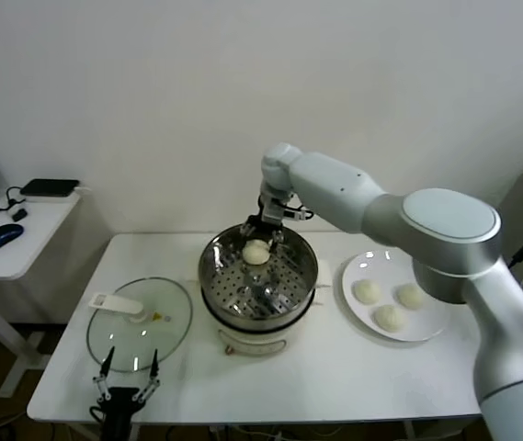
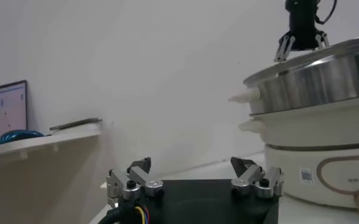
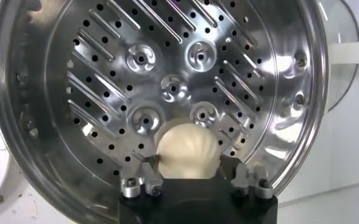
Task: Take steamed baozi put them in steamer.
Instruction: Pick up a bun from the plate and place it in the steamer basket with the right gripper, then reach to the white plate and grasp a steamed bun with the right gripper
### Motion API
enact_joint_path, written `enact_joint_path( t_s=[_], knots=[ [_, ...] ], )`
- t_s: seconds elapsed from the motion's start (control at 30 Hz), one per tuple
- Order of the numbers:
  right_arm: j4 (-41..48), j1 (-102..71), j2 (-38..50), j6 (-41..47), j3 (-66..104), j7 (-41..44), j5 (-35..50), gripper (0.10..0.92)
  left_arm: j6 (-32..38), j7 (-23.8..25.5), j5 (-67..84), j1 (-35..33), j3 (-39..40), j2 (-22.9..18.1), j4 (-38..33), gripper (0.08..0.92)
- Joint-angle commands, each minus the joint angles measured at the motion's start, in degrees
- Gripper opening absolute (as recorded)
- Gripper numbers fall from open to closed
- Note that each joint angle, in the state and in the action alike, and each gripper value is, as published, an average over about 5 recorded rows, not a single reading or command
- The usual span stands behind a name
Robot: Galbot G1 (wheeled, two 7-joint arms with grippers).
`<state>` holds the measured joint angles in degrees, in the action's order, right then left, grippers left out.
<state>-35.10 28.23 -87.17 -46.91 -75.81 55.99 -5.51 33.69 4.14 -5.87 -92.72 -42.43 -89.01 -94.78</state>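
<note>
Stainless steel fills your right wrist view: the round shiny steamer pot (image 1: 258,276) with its perforated tray sits at the centre of the white table (image 1: 335,377) on a white electric base. One pale cream-white steamed bun (image 1: 256,252) rests on the tray at about 12 o'clock, near the far wall of the pot. Your right pincer (image 1: 264,228) hangs directly over that bun, fingers spread apart on either side of it, released rather than clenched. At 3 o'clock from the steamer, a flat round white plate (image 1: 426,326) carries three more pale buns (image 1: 388,318), close together. At 9 o'clock lies the round glass lid with a white handle (image 1: 139,323). Your left pincer (image 1: 128,377) waits at the near table edge, around 7 o'clock, just beside the lid, fingers spread and holding nothing.
</note>
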Motion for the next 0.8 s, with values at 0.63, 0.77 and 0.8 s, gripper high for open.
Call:
enact_joint_path(
  t_s=[0.63,0.77,0.8],
  knots=[
    [-37.69,27.57,34.82,54.68,-39.97,2.76,53.16,0.823,0.14,0.20,-1.14,-1.51,0.89,-0.08,-1.80,0.823],
    [-35.02,21.12,36.68,56.40,-35.29,2.35,51.65,0.823,0.21,0.20,-1.45,-1.09,1.12,0.04,-1.29,0.823],
    [-33.71,19.04,36.82,56.46,-33.81,2.26,50.54,0.823,0.20,0.19,-1.49,-0.98,1.10,0.05,-1.20,0.823]
  ],
)
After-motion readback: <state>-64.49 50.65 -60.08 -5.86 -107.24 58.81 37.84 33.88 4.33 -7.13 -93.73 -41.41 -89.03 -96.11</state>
